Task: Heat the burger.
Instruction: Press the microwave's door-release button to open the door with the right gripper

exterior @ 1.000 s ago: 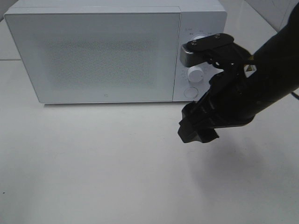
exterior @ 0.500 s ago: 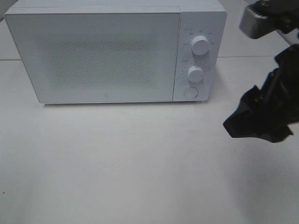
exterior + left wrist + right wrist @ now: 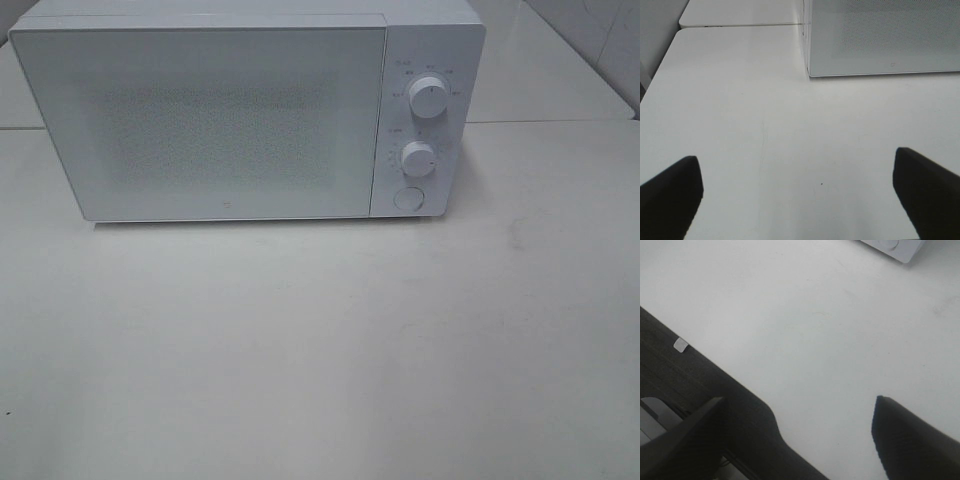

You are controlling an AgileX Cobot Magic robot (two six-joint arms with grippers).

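The burger is not in view in any frame. The white microwave (image 3: 230,110) stands at the back of the white table with its door shut. It also shows in the left wrist view (image 3: 880,35), and a corner of it shows in the right wrist view (image 3: 895,246). Neither arm shows in the exterior high view. My left gripper (image 3: 800,200) is open and empty over bare table, in front of the microwave's left corner. My right gripper (image 3: 800,440) is open and empty above the table, away from the microwave.
The microwave's control panel has two round knobs (image 3: 429,97) (image 3: 418,158) and a round button (image 3: 407,198). A second table top (image 3: 740,12) adjoins behind the left side. A dark structure (image 3: 685,375) with a small white sticker lies under my right gripper.
My right arm, which was in front of the microwave's control panel, has drawn back to the right and left the exterior high view. The microwave has not moved.
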